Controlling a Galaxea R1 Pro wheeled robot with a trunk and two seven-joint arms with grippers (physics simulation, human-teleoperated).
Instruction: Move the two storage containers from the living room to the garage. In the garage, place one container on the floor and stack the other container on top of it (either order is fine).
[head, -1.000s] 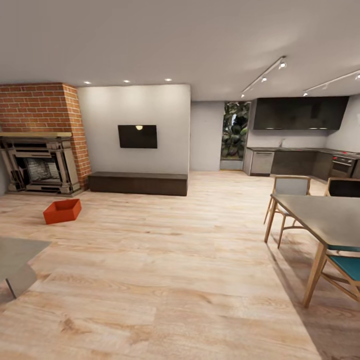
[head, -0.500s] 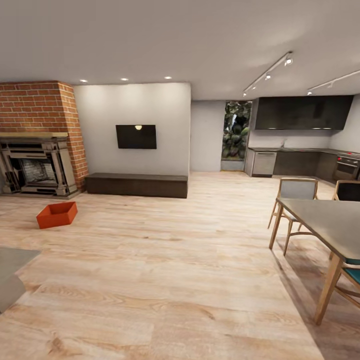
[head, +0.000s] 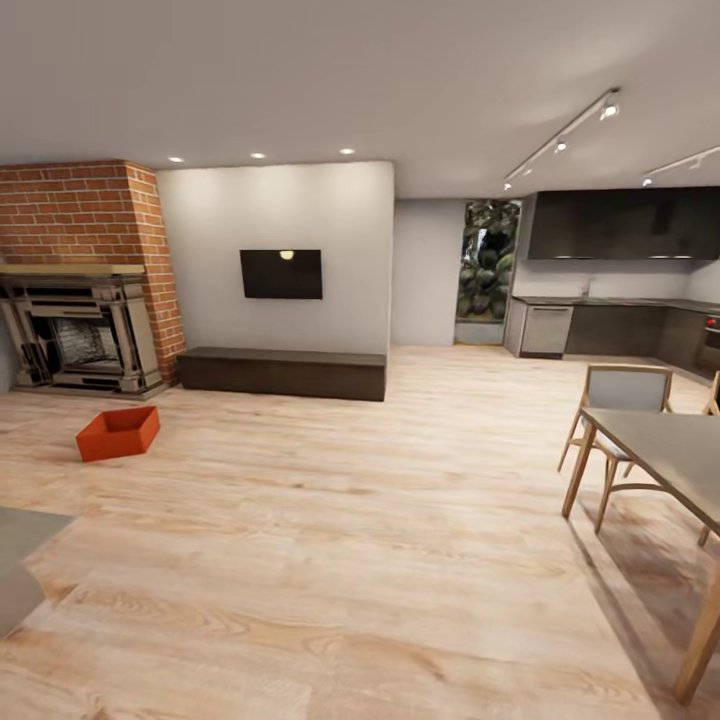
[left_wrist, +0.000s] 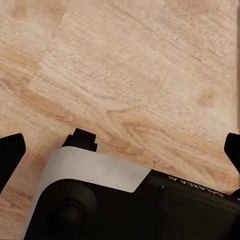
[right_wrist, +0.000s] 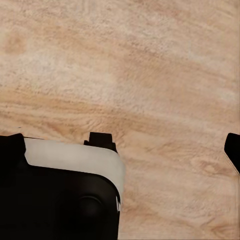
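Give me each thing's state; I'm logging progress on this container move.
storage container: upright, open-topped, on living-room wood floor, ungrasped.
left gripper: open, nothing held.
right gripper: open, nothing held.
television: screen dark.
fireplace: unlit.

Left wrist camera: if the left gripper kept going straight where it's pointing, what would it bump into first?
Most likely the light wood plank floor. The left gripper points at it with open jaws and nothing between, though the gap is hard to judge.
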